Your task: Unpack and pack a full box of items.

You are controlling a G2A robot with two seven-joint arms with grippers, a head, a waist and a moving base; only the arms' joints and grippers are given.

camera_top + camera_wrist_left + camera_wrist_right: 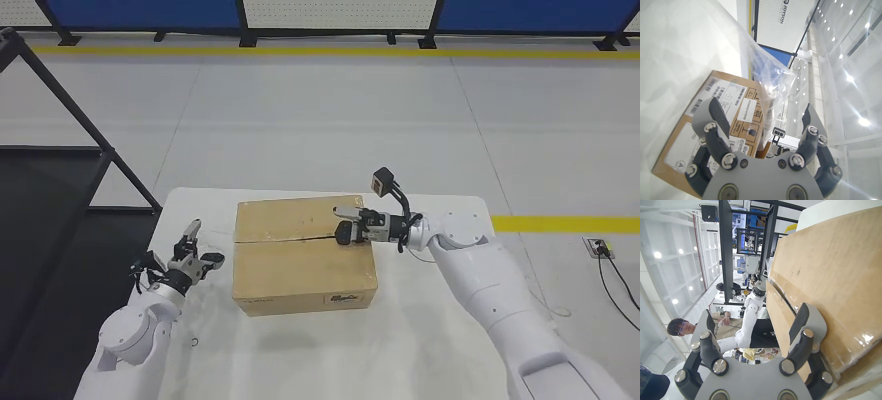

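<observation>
We found the box [300, 265] sitting in the middle of the tabletop [400, 340] with both top flaps folded down and only a thin dark seam between them. From that we judged the unpacking had hardly begun: opening the flaps, taking the items out and putting them back all seemed left to do, though a shut box alone could not tell us for certain. The right end effector [345, 224] was stretched out low over the lid from the box's right side, jaws spread wide and gripping nothing. In its wrist view one of the fingertips [800, 317] lay against the cardboard right at the seam, while the other stood clear of the box [829, 275]. The left end effector [200, 248] was just beside the box's left, labelled side [674, 136]. It too was open and empty [761, 104], and a clear plastic bag [772, 75] stood ahead of its fingers.
</observation>
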